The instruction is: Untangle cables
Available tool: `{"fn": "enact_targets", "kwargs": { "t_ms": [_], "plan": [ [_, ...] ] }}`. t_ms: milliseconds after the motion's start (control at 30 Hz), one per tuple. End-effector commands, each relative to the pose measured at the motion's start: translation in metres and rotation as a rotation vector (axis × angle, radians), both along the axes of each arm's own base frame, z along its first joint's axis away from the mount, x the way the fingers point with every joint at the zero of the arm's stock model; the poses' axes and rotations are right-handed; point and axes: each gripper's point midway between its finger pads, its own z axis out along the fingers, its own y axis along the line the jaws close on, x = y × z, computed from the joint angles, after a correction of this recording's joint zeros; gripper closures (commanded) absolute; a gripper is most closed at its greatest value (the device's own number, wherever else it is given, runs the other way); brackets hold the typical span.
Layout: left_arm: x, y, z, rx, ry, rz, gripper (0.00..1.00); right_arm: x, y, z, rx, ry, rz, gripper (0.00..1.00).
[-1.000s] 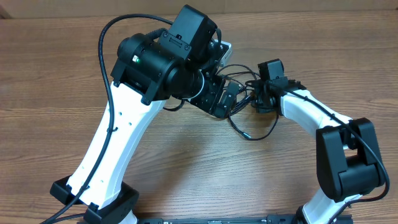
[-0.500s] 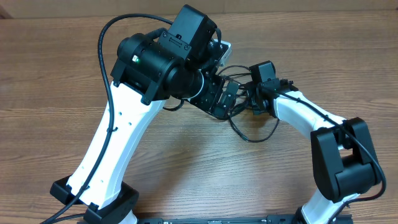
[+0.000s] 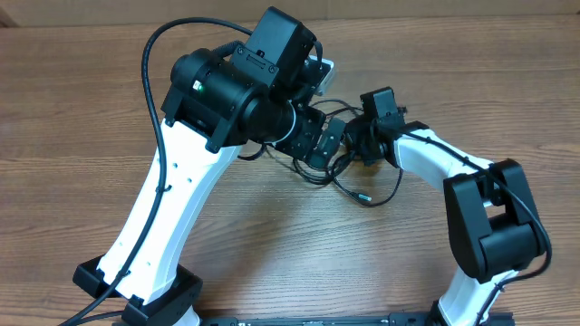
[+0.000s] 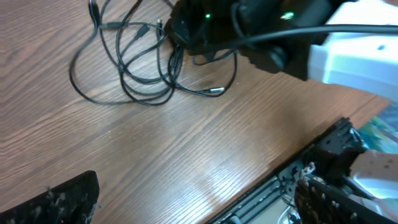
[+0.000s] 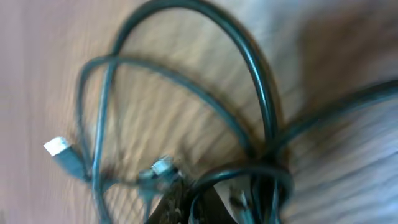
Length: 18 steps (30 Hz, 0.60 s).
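Moved: right gripper (image 3: 358,145), now closer to left gripper (image 3: 319,145), with some cables (image 4: 146,68) dragged toward the left edge.
Cables: one tangled bundle, mid-table, nearer the far edge.
Left jaws: wide, empty.
Right jaws: closed on a cable.
Risk: hauling the whole bundle would likely tighten the tangle.

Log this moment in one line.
cables: tangled on table | left gripper: open, empty | right gripper: at cables, gripping one
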Motion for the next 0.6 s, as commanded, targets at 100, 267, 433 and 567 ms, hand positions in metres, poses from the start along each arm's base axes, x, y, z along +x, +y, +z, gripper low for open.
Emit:
{"fn": "enact_targets", "kwargs": {
  "t_ms": [100,267,433,567],
  "plan": [
    [0.010,0.011,-0.005,0.088,-0.053,0.016,0.00,0.015,0.017,0.159,-0.048,-0.387,0.298,0.96],
    [0.023,0.028,-0.006,0.176,-0.119,0.070,0.00,-0.015,0.006,0.237,-0.225,-0.607,0.512,0.96],
    [0.040,0.026,0.001,0.160,-0.186,0.096,0.00,-0.058,-0.007,0.298,-0.389,-0.764,0.679,0.96],
    [0.054,0.014,0.009,0.109,-0.244,0.095,0.00,-0.094,-0.018,0.335,-0.507,-0.860,0.787,0.96]
  ]
}}
